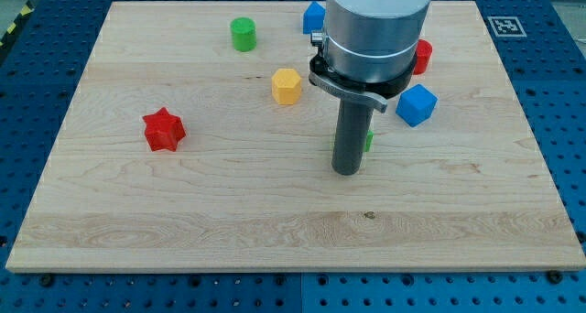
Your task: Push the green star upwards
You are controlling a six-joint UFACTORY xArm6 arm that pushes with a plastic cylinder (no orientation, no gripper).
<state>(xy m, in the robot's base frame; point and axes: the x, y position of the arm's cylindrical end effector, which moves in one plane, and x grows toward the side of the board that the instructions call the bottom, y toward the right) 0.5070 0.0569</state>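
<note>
The green star (368, 140) is almost wholly hidden behind my rod; only a green sliver shows at the rod's right side, near the board's middle. My tip (346, 172) rests on the board just below and in front of that star, touching or nearly touching it. The arm's grey body covers the view's top centre.
A red star (164, 130) lies at the left. A green cylinder (243, 34) stands at the top left. A yellow hexagonal block (287, 86) sits left of the rod. Blue blocks (417, 104) (313, 18) and a red block (422, 57) flank the arm. The wooden board (275, 231) ends near every side.
</note>
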